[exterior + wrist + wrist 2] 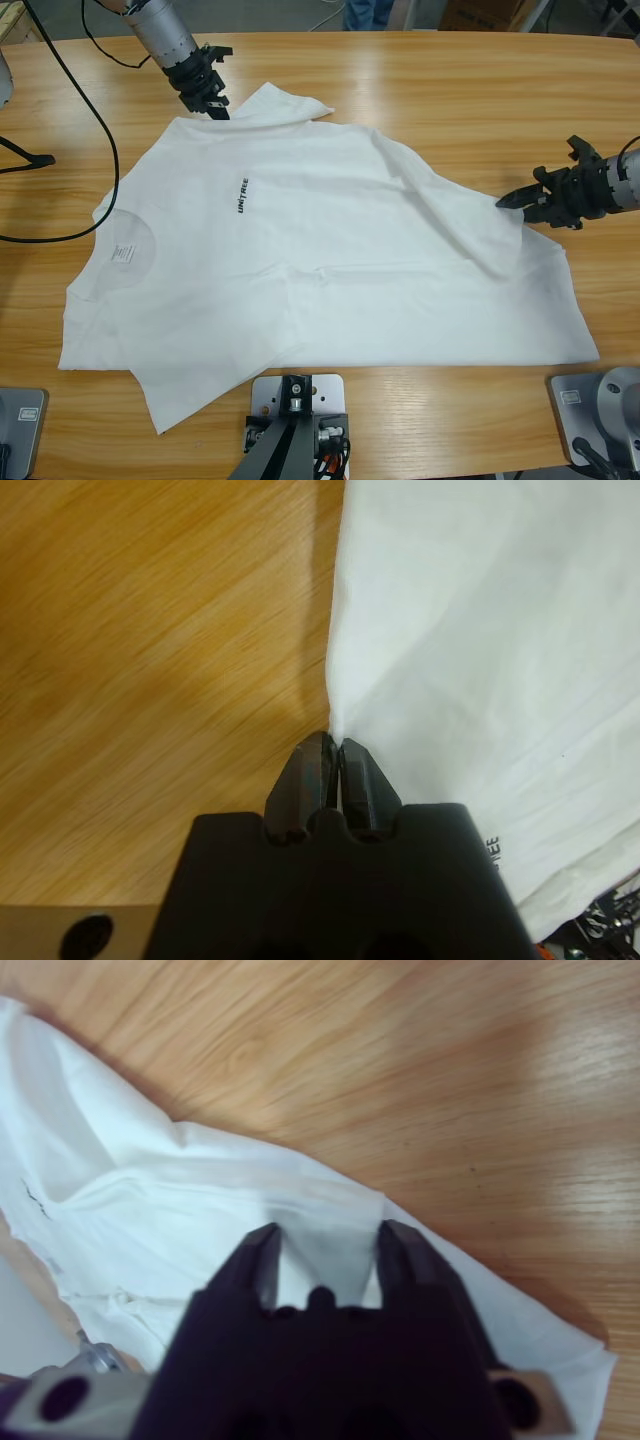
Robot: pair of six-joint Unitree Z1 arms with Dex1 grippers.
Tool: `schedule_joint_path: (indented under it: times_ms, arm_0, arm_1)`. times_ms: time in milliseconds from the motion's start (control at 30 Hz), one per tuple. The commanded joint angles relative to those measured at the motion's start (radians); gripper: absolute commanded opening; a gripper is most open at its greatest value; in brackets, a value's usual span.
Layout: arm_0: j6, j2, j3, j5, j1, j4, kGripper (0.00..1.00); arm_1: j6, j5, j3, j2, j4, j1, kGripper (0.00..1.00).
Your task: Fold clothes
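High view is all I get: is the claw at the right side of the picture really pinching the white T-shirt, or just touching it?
Observer: Not pinching yet. The right wrist view shows the right gripper with its jaws apart, one on each side of a raised fold of the cloth.
Operator: And the claw at the top left, by the sleeve?
Observer: That is the left gripper. Its own wrist view shows the jaws closed together on the very edge of the T-shirt.
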Motion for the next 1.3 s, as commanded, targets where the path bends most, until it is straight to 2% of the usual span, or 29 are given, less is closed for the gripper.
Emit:
schedule_joint_path:
  times_ms: [33,267,433,600,833,1000,1300]
  arm_0:
    - [0.002,0.038,-0.512,0.013,-0.01,0.158,0.0]
    - [0.003,0.044,-0.512,0.012,-0.011,0.158,0.0]
    - [0.003,0.044,-0.512,0.012,-0.011,0.158,0.0]
    - [0.003,0.042,-0.512,0.01,-0.011,0.158,0.0]
    - [0.0,0.041,-0.514,0.012,-0.011,0.156,0.0]
    - [-0.03,0.04,-0.541,0.03,-0.003,0.155,0.0]
    - [-0.065,0.017,-0.563,0.03,0.026,0.151,0.0]
  arm_1:
    - [-0.036,-0.011,0.021,0.011,-0.005,-0.015,0.0]
    - [-0.169,-0.047,0.003,-0.006,-0.037,-0.01,0.0]
    - [-0.226,-0.064,-0.142,0.036,-0.142,-0.01,0.0]
    - [-0.265,-0.146,-0.279,0.119,-0.163,-0.01,0.0]
    - [-0.293,-0.255,-0.314,0.22,-0.202,-0.019,0.0]
    - [-0.287,-0.264,-0.314,0.282,-0.242,-0.046,0.0]
    - [-0.287,-0.254,-0.302,0.295,-0.243,-0.079,0.0]
